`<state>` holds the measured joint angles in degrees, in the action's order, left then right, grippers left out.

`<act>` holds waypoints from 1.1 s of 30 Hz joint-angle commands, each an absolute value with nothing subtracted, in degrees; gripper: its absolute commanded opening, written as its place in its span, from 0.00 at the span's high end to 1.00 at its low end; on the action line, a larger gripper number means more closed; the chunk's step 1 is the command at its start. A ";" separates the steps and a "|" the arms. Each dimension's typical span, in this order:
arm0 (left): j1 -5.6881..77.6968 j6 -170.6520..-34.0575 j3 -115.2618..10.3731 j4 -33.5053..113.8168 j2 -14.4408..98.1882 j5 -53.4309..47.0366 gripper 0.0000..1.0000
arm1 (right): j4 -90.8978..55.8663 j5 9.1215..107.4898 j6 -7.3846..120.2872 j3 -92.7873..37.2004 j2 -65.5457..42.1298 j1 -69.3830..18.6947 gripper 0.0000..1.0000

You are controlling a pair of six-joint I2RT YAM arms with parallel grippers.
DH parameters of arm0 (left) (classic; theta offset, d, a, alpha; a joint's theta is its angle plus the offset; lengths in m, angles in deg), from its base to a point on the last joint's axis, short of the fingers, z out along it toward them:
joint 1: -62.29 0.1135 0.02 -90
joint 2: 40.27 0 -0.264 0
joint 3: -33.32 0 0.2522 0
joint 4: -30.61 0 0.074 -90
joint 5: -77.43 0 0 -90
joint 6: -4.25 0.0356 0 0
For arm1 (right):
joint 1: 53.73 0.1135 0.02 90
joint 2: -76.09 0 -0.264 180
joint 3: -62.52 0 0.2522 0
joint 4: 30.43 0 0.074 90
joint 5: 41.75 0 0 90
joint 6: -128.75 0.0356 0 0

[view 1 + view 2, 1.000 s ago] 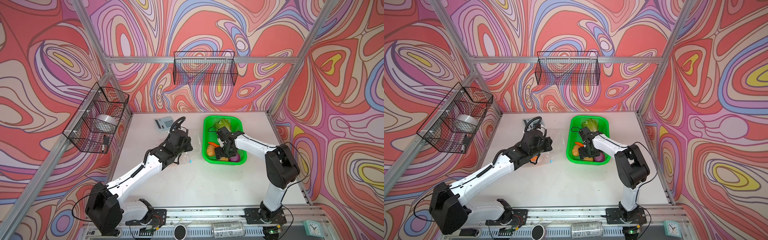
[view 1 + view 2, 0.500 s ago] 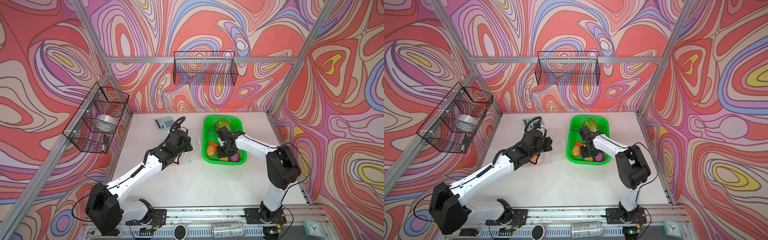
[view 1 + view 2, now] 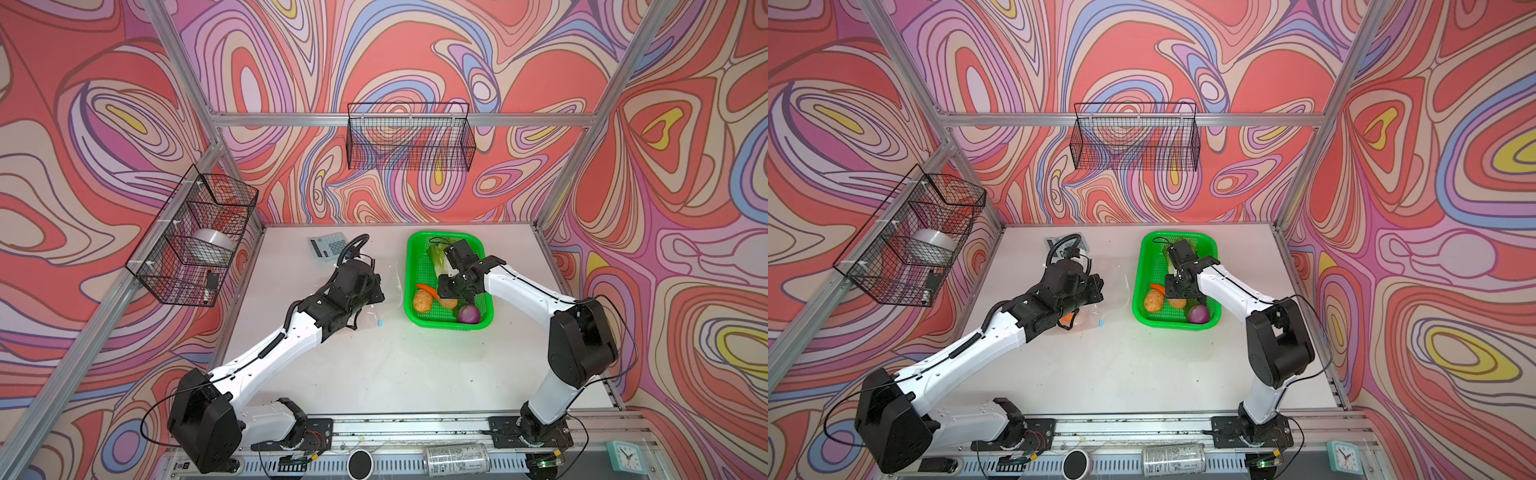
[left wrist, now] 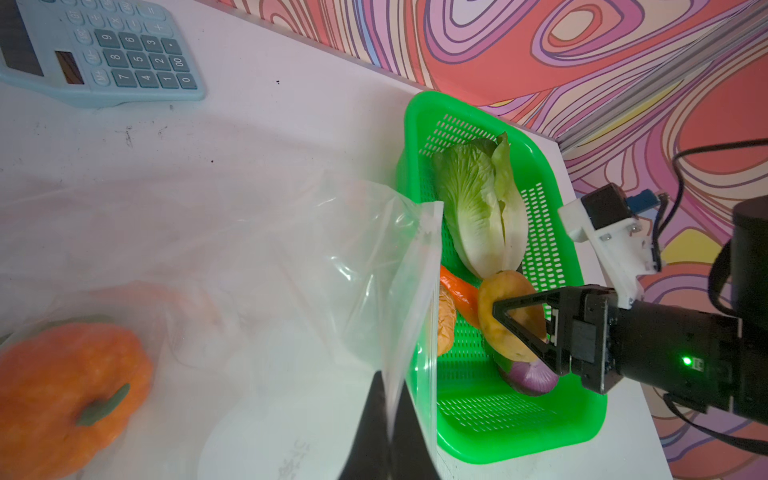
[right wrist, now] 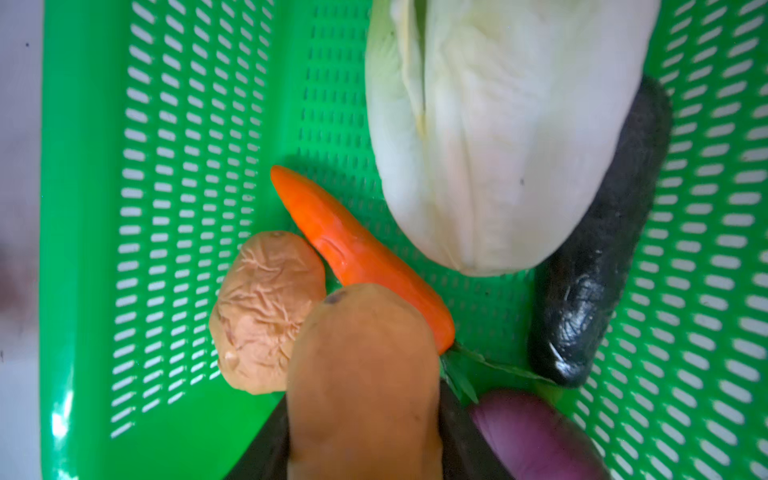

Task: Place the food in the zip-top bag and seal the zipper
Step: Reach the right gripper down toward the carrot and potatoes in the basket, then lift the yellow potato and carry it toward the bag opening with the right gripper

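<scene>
The clear zip-top bag [image 4: 291, 249] lies left of the green basket [image 3: 409, 266]. An orange pumpkin [image 4: 62, 395] sits inside it. My left gripper [image 4: 388, 399] is shut on the bag's mouth edge beside the white zipper [image 4: 432, 291]; its blue slider [image 3: 379, 322] rests on the table. My right gripper [image 5: 363, 415] is down in the basket, shut on a smooth tan potato [image 5: 361, 353]. Around it lie a wrinkled potato [image 5: 266, 307], a carrot [image 5: 357, 249], a cabbage [image 5: 490, 124], a dark cucumber [image 5: 594, 257] and a purple onion [image 5: 536, 436].
A blue calculator [image 3: 328, 245] lies at the back behind the left arm. Black wire baskets hang on the left wall [image 3: 195, 245] and the back wall [image 3: 409, 137]. A can [image 3: 455, 459] and a small clock [image 3: 625, 457] sit on the front rail.
My right gripper's jaws have closed onto the smooth potato in the basket. The left arm holds the bag edge as before.
</scene>
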<state>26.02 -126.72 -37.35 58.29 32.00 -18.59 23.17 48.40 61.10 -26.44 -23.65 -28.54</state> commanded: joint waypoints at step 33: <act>26.48 -130.13 -41.70 55.27 34.35 -14.33 1.00 | -15.84 73.93 85.33 -19.84 -16.52 -18.39 0.61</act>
<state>26.02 -128.88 -40.61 56.19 34.86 -14.76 -11.82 73.14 83.07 -19.62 -14.01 -19.73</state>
